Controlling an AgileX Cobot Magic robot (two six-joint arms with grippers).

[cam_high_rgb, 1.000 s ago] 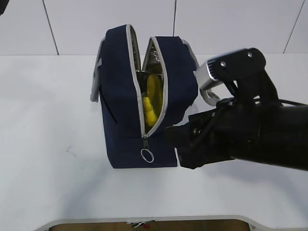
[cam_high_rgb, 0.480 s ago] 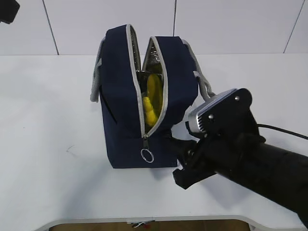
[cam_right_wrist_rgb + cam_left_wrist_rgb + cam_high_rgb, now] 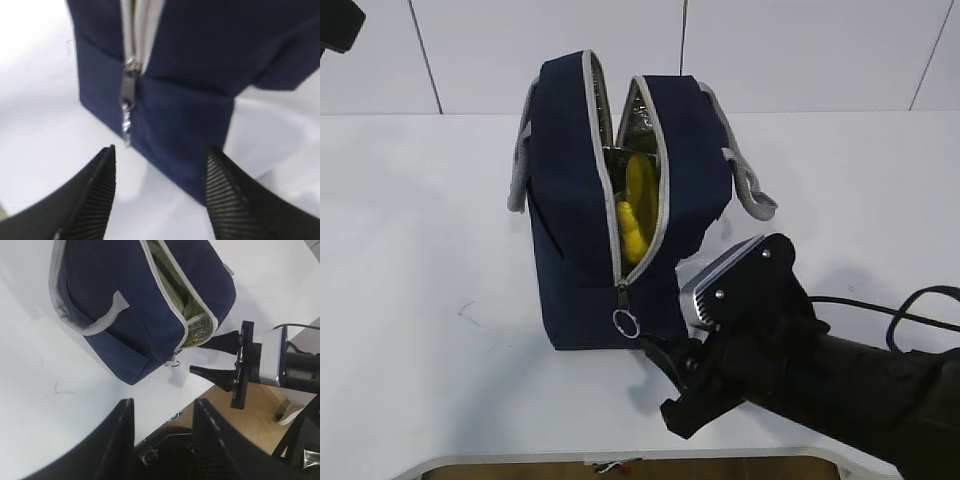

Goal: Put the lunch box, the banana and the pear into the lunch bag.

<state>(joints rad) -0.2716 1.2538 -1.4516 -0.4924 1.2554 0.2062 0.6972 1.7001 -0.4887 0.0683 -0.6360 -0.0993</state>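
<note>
Item 1, bag (image 3: 575,180): navy, boxy, standing upright on the white tabletop (image 3: 410,260) at centre frame of my exterior view. Its long axis runs away from the camera, with the zippered end face turned toward me. The grey zipper (image 3: 605,170) is parted from the top down the near face, and the ring pull (image 3: 626,322) hangs low on that face. Grey handles (image 3: 748,190) droop on either side. Silver lining (image 3: 638,125) shows inside the gap.

Item 2, banana (image 3: 638,205): yellow, seen through the opening, inside the bag, standing roughly on end with its long axis near vertical.

Item 3, box lid (image 3: 172,277): in my left wrist view a pale green surface shows through the gap in the bag, upper centre of frame. I cannot make out more of it.

Item 4, pear: I cannot tell it apart from the other yellow in the bag.

Item 5, right gripper (image 3: 157,192): lower right of the exterior view, low over the tabletop, pointing at the bag's near face. Jaws stand moderately apart and hold nothing; the pull sits just ahead of them, apart from both.

Item 6, left gripper (image 3: 162,440): high above the scene, looking down on the bag. Jaws partly spread, holding nothing.
</note>
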